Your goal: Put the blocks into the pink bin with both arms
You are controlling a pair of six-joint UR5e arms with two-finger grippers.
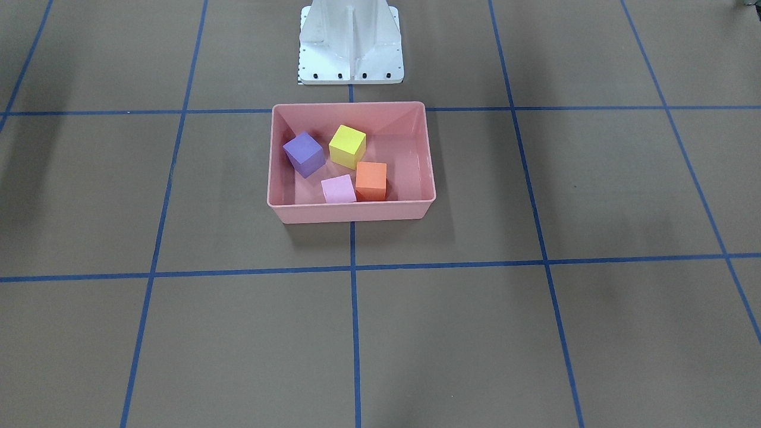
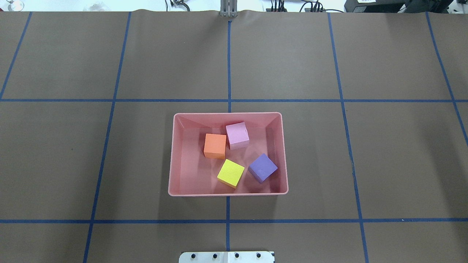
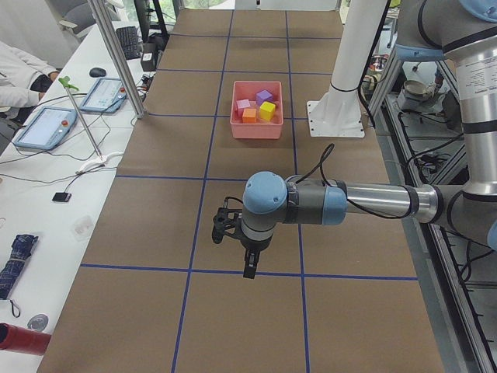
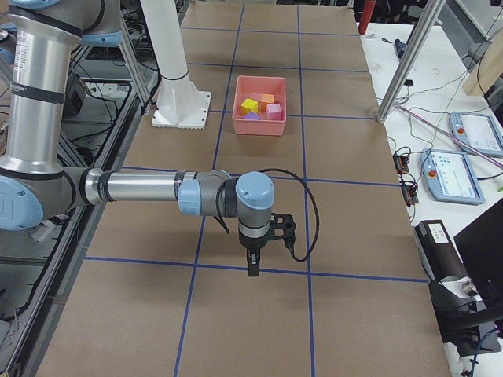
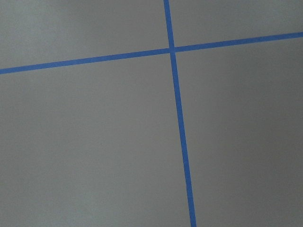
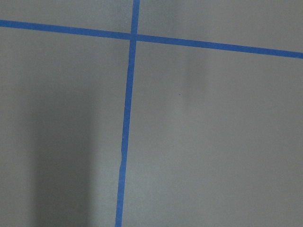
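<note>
A wide table [image 2: 73, 164] is lying under a matte brown covering, with blue tape lines [image 2: 229, 65] crossing it into a grid of large rectangles. A pink bin [image 1: 351, 213] is sitting directly on the covering near the middle, straddling one tape line. Near it, on the robot's side, a white pedestal base [image 1: 351, 53] is standing on the surface, not touching the bin, with dark bolt heads showing along its edge.

Four cubes are counted in the bin [image 2: 174, 153]: one purple [image 2: 262, 167], one yellow [image 2: 230, 173], one orange [image 2: 215, 145] and one pink [image 2: 237, 135]. One bin is counted on the table [image 2: 365, 164]. Two arms are counted, the left arm [image 3: 365, 203] and the right arm [image 4: 141, 188]. One pedestal [image 1: 351, 41] is seen.
</note>
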